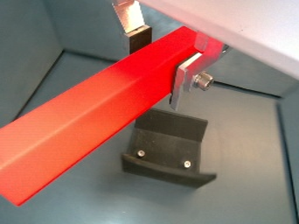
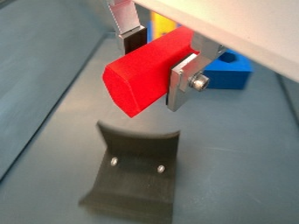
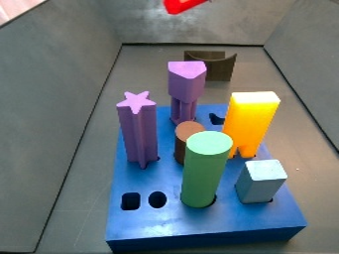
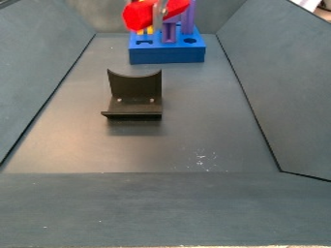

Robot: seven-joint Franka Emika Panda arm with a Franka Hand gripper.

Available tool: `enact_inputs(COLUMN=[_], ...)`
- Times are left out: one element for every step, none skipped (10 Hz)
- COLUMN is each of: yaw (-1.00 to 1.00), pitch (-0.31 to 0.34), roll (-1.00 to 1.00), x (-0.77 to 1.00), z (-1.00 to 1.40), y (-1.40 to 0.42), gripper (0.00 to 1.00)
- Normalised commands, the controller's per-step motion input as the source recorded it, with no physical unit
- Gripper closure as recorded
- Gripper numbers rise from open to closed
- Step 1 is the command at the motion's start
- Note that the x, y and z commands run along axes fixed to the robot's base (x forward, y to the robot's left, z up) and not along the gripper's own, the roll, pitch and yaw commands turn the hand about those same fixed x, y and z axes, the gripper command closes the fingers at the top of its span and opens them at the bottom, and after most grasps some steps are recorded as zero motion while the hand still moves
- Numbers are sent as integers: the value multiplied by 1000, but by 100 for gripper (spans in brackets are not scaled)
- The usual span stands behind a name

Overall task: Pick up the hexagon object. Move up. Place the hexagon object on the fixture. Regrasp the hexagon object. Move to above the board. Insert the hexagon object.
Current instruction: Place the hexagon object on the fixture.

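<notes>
The hexagon object is a long red bar, seen in both wrist views [image 1: 93,114] [image 2: 142,74]. My gripper [image 1: 162,61] [image 2: 158,66] is shut on it near one end and holds it in the air, above the fixture [image 1: 172,149] [image 2: 135,171]. In a side view only a red corner of the bar [image 3: 189,5] shows at the top edge. In a side view the bar [image 4: 138,16] hangs high in front of the blue board [image 4: 165,50]. The fixture [image 4: 132,92] [image 3: 209,63] stands on the floor below, with nothing on it.
The blue board [image 3: 199,223] carries a purple star post [image 3: 137,124], a purple post [image 3: 187,89], a yellow block [image 3: 252,119], a green cylinder [image 3: 207,169], a brown piece [image 3: 189,139] and a pale blue cube [image 3: 263,181]. Two open holes [image 3: 143,200] lie near its corner. Grey walls slope on both sides.
</notes>
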Motion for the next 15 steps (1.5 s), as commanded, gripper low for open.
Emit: enact_inputs(yaw=[1000,1000,1000,1000,1000,779,502,262,91,-56,-114,-140,-145,-168,-173], pitch=[195,239,323,407,527,629,617,578,521,420,351,289,238,99,75], roll=[-678,-704,-750,-787,-864,-815,-654,-488,-360,-264,-208,-161,-122,-1000,-1000], x=[476,390,288,224,163,99,74,76,83,84,82,80,79,127,133], z=[-111,-47,-10,-7,-6,-8,-4,0,-7,-3,-6,4,3,-1000,-1000], y=[492,315,89,29,37,48,42,38,32,33,39,36,35,75,81], gripper=[100,100,100,100,100,100,100,100,100,100,100,100,100,100,100])
